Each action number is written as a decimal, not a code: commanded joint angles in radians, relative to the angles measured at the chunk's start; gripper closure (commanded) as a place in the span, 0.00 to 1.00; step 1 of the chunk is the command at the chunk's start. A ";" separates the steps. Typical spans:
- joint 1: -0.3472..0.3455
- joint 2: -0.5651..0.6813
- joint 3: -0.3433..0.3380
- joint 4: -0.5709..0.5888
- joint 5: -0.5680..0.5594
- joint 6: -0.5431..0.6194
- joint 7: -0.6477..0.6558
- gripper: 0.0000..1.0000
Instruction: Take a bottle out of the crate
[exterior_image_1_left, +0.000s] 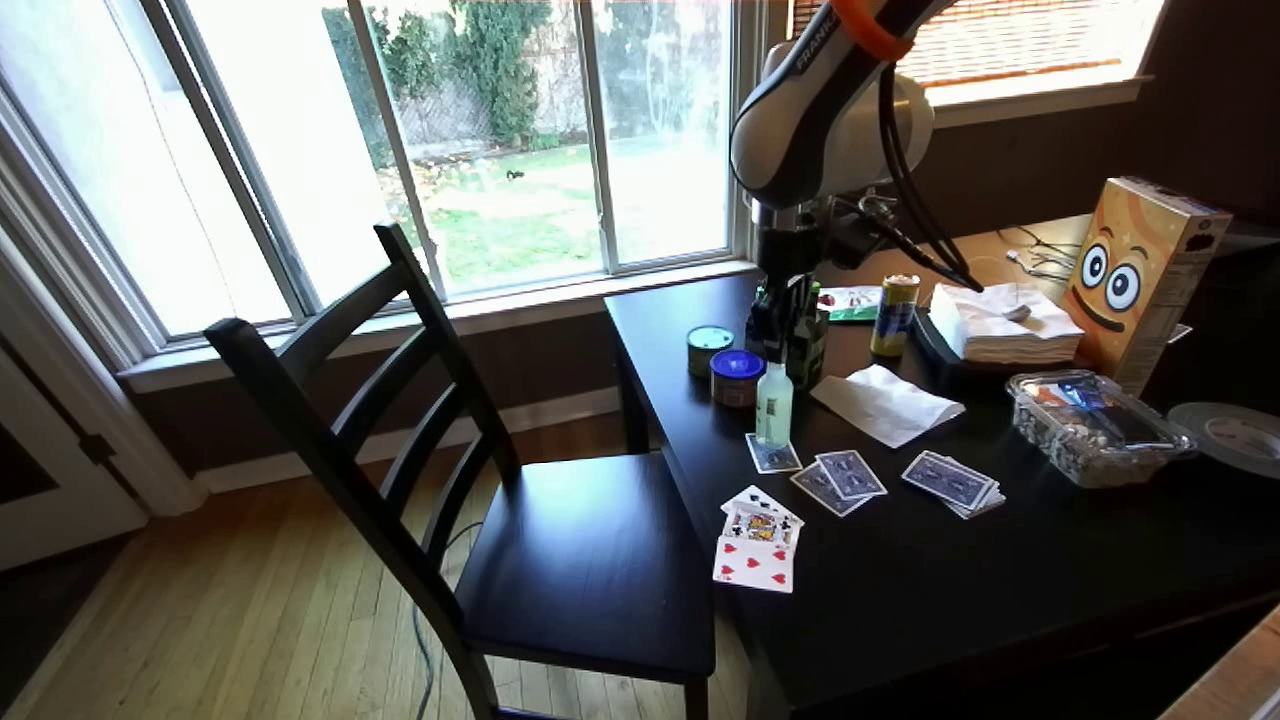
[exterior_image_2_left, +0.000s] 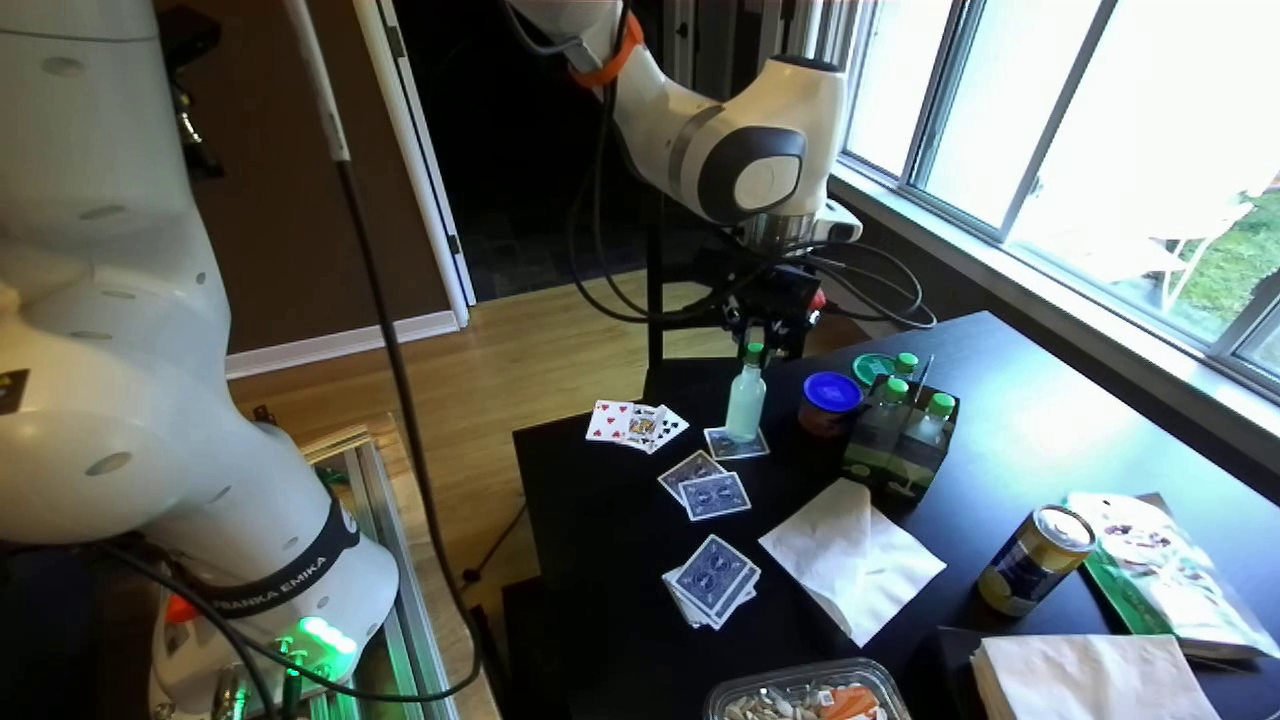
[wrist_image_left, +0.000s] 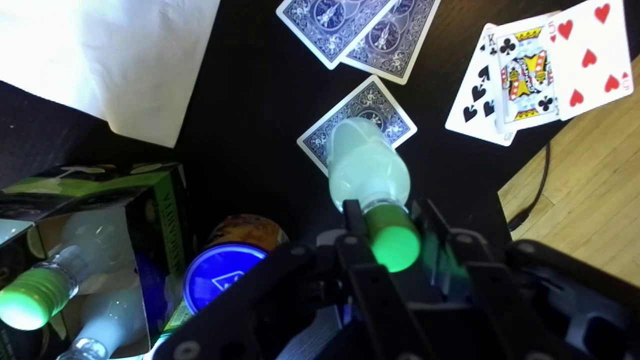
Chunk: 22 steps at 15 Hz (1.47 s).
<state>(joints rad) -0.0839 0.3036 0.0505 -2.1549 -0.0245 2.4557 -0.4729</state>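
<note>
Wrist view centred one bottle (wrist_image_left: 370, 172) between the gripper's (wrist_image_left: 389, 207) two fingers (wrist_image_left: 353, 216), whether clamped I couldn't tell, while the crate (exterior_image_2_left: 875, 466), right of centre in an exterior view, held three more bottles (exterior_image_2_left: 895, 390).

Glossy, smooth bottle (wrist_image_left: 370, 170); matt paper napkin (exterior_image_2_left: 845, 555)

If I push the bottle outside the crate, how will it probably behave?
Without the gripper at its green cap, the bottle would probably tip easily, being tall and slim. Its smooth, glossy sides may feel slippery. Once fallen, its round body could roll.
</note>
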 joint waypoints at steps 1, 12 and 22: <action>-0.006 0.030 0.001 0.039 0.004 -0.030 -0.002 0.89; -0.011 -0.051 0.026 -0.039 0.052 -0.001 0.008 0.12; -0.063 -0.468 -0.116 -0.218 0.492 -0.001 -0.037 0.00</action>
<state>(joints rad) -0.1311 -0.0351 0.0221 -2.3049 0.3933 2.4776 -0.4905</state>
